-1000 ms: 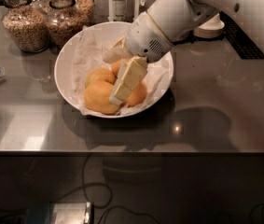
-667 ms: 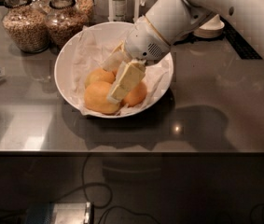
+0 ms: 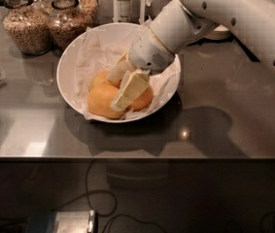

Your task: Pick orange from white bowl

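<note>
The wide white bowl [image 3: 69, 89], lined with crumpled white paper, sits on the grey counter left of centre. Four oranges lie in it: a front one [image 3: 99, 105], one behind it [image 3: 97, 79], one to the right [image 3: 144, 100] and one mostly hidden by my gripper. My gripper [image 3: 112, 92] reaches down into the bowl from the upper right on a white arm [image 3: 234, 18]. It is open. The near cream finger [image 3: 131, 87] lies across the front and right oranges. The far finger [image 3: 118, 69] rests by the back orange. No orange is lifted.
Two glass jars of grain [image 3: 27, 25] [image 3: 66, 23] stand behind the bowl at the back left. A bottle [image 3: 124, 1] stands at the back centre. A white dish [image 3: 222, 32] shows behind the arm. The counter's front edge [image 3: 137, 157] runs below the bowl, with cables underneath.
The arm has shifted slightly above the bowl. The gripper stays down among the oranges in nearly the same place, and the oranges have not moved.
</note>
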Robot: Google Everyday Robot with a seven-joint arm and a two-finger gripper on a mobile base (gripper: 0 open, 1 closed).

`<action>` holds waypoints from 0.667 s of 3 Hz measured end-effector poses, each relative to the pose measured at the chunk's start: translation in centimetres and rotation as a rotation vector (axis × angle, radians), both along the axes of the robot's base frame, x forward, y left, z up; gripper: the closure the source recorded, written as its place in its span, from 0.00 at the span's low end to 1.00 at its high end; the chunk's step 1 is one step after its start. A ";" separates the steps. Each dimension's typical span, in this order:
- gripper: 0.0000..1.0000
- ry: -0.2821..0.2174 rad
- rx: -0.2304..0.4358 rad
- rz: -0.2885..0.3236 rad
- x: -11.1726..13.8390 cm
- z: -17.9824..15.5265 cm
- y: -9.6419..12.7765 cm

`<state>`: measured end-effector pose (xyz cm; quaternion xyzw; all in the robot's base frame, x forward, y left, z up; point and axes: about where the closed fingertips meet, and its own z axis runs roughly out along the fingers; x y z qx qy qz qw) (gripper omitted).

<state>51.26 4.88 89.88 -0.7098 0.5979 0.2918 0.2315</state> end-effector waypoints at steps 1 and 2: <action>0.34 -0.022 -0.031 0.006 0.2 -1.2 0.8; 0.32 -0.021 -0.033 0.007 0.2 -1.4 0.9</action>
